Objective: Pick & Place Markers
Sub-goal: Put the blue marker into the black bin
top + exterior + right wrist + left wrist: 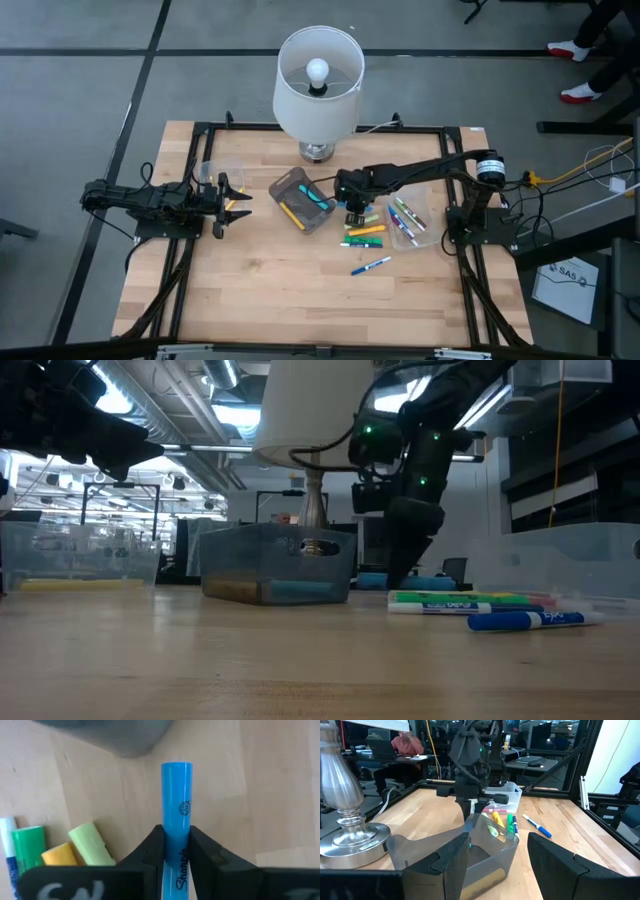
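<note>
My right gripper (pixel 176 845) is shut on a light blue highlighter (pixel 176 805). It hangs over the table's middle (pixel 354 213), between the grey bin (pixel 303 199) and a loose cluster of markers (pixel 365 235) lying flat on the wood. Lime, yellow and green markers (pixel 75 847) lie just beside it. A blue-capped marker (pixel 371 266) lies nearer the front. The grey bin holds a yellow and a teal marker. My left gripper (pixel 237 197) waits open and level at the table's left, facing the bin (pixel 485 855). My right gripper pinches the highlighter's barrel (pixel 176 832) between its two fingers (pixel 152 845), which lie across it. It comes steeply from above. The highlighter lies about level, sticking out on both sides of the fingers; whether it clears the table I cannot tell.
A white-shaded lamp (pixel 318 85) stands at the far middle, its metal base (pixel 350 835) behind the bin. A clear tray (pixel 407 218) with several markers sits right of the cluster. Another clear container (pixel 215 170) stands by my left gripper. Bare wood lies toward the near edge.
</note>
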`<move>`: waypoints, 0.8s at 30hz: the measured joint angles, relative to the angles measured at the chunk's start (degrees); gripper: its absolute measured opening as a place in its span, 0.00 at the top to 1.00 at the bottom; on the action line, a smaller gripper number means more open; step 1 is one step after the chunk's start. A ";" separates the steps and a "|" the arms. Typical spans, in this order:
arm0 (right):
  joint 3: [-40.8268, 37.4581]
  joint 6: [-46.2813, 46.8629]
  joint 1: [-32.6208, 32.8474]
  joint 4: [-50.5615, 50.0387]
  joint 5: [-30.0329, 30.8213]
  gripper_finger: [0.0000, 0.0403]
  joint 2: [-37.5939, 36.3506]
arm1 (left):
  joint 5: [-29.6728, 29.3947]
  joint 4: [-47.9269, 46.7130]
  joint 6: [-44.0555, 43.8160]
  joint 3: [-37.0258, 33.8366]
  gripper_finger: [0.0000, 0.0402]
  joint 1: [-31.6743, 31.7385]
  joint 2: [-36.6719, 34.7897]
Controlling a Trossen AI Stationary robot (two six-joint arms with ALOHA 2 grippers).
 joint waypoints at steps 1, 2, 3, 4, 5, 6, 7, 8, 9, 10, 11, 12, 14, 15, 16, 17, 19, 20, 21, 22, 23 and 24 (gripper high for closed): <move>0.00 0.30 0.26 -0.04 0.58 0.84 -0.26 | 0.00 0.00 0.00 0.02 0.51 0.00 0.00; 0.02 0.69 0.54 0.15 1.65 0.84 -0.64 | 0.00 0.00 -0.01 0.02 0.51 0.01 0.00; 0.02 0.88 0.76 0.13 2.80 0.84 -0.92 | 0.00 0.00 -0.01 0.00 0.51 0.01 -0.01; 0.03 0.90 1.07 0.11 4.05 0.84 -1.18 | 0.00 0.00 0.00 0.02 0.51 0.01 0.00; 0.04 1.04 1.30 0.12 5.11 0.84 -1.54 | 0.00 0.00 0.00 0.01 0.51 0.00 -0.01; 0.03 1.38 1.53 0.12 6.09 0.84 -1.83 | 0.00 0.00 -0.01 0.02 0.51 0.00 0.00; 0.08 2.12 1.82 0.34 7.04 0.84 -2.08 | 0.00 0.00 0.00 0.02 0.51 0.00 0.00; 0.11 3.26 2.00 0.43 7.98 0.84 -2.46 | 0.00 0.00 0.00 0.00 0.51 0.00 0.00; 0.11 4.53 2.30 0.28 9.22 0.84 -2.68 | 0.00 0.00 0.00 0.02 0.51 0.02 0.00; 0.11 5.77 2.71 0.38 10.63 0.84 -2.77 | 0.00 0.00 -0.02 0.02 0.51 0.01 0.00; 0.13 6.89 3.13 0.64 12.31 0.84 -2.77 | 0.00 0.00 0.00 0.02 0.51 0.01 -0.01; 0.13 8.02 3.59 0.72 14.50 0.84 -2.77 | 0.00 0.00 0.00 0.02 0.51 0.00 0.00; 0.13 9.89 4.76 1.49 19.18 0.84 -2.77 | 0.00 0.00 0.00 0.02 0.51 0.00 0.00; 0.14 11.00 5.42 2.29 21.79 0.84 -2.77 | 0.00 0.00 0.00 0.00 0.51 0.02 0.00; 0.15 12.06 6.09 3.00 24.34 0.84 -2.77 | 0.00 0.00 0.00 0.02 0.51 0.00 0.00; 0.15 12.82 6.82 3.65 26.79 0.84 -2.77 | 0.00 0.00 0.00 0.02 0.51 0.00 -0.02; 0.15 14.05 8.33 5.41 31.45 0.84 -2.77 | 0.00 0.00 0.00 0.02 0.51 0.01 -0.02; 0.16 14.53 9.13 6.20 33.62 0.84 -2.77 | 0.00 0.00 0.00 0.01 0.51 0.01 -0.01; 0.17 15.14 9.90 6.77 35.53 0.84 -2.77 | 0.00 0.00 0.00 0.02 0.51 0.02 0.00; 0.17 15.85 10.65 7.11 37.20 0.84 -2.77 | 0.00 0.00 0.00 0.00 0.51 0.00 0.00; 0.17 16.48 11.33 7.28 38.56 0.84 -2.77 | 0.00 0.00 0.00 0.02 0.51 0.01 0.00; 0.17 17.05 11.99 7.30 39.87 0.84 -2.77 | 0.00 0.00 0.00 0.02 0.51 0.00 -0.01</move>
